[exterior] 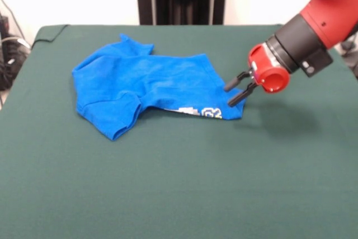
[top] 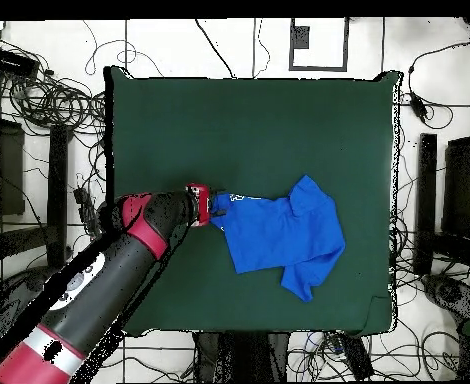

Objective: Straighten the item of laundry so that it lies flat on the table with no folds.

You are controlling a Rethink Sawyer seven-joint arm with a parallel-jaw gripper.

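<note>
Hovering hand [exterior: 234, 93] parted at blue shirt [exterior: 145, 85] hem, lettering [exterior: 200, 112] clear only in front view

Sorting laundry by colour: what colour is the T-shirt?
Bright blue T-shirt; clearest in the front view.

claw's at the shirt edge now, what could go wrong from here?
1. The claw sits open at the T-shirt hem by the lettering; closing may catch both layers, keeping the fold.
2. A sideways pull could drag the whole bunched shirt across the table instead of flattening it.
</note>
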